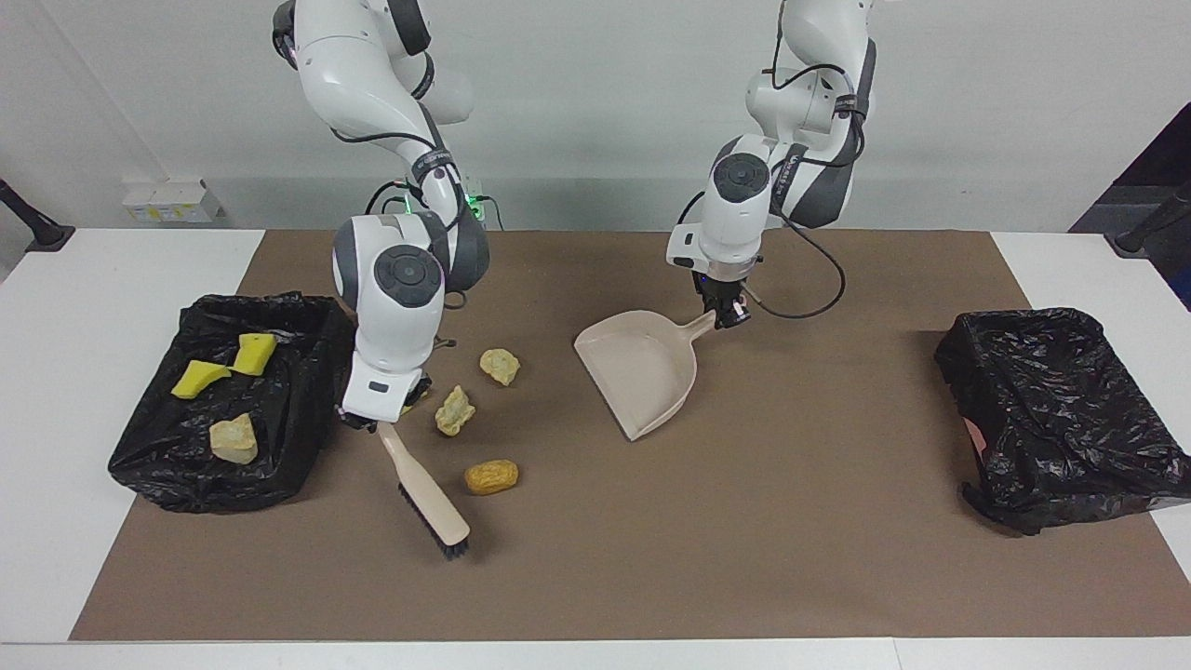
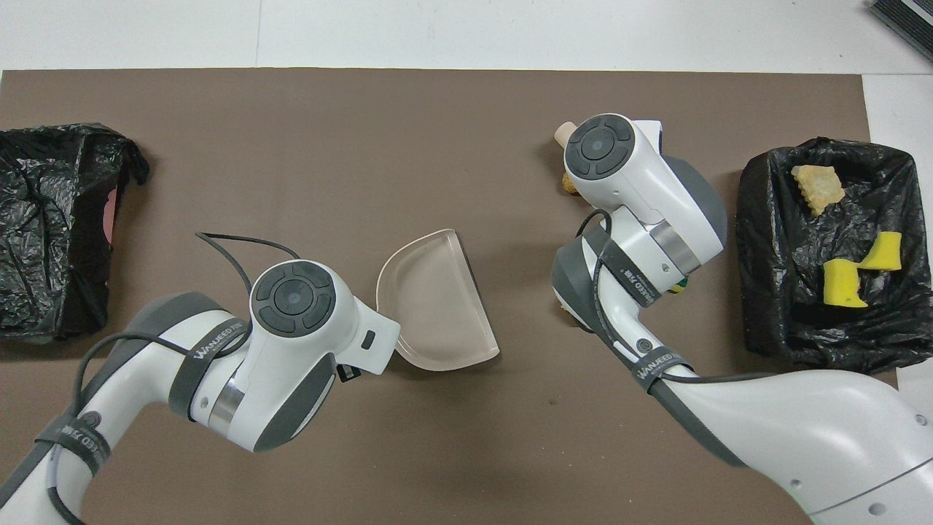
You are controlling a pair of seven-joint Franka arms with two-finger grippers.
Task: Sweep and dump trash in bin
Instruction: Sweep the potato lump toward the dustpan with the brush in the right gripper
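Three foam lumps of trash lie on the brown mat: one (image 1: 500, 366), one (image 1: 455, 410), and an orange-brown one (image 1: 491, 476). My right gripper (image 1: 375, 422) is shut on the handle of a beige brush (image 1: 423, 484), beside the lumps; its black bristles (image 1: 453, 546) touch the mat. My left gripper (image 1: 724, 314) is shut on the handle of a beige dustpan (image 1: 642, 372), seen from above (image 2: 437, 302) with its mouth toward the lumps. The overhead view hides most of the trash under the right arm; one orange scrap (image 2: 568, 186) peeks out.
A black-lined bin (image 1: 167, 475) at the right arm's end holds two yellow sponge pieces (image 1: 253, 353) and a pale lump (image 1: 234, 438). It also shows in the overhead view (image 2: 758, 292). A second black-lined bin (image 1: 1061, 419) stands at the left arm's end.
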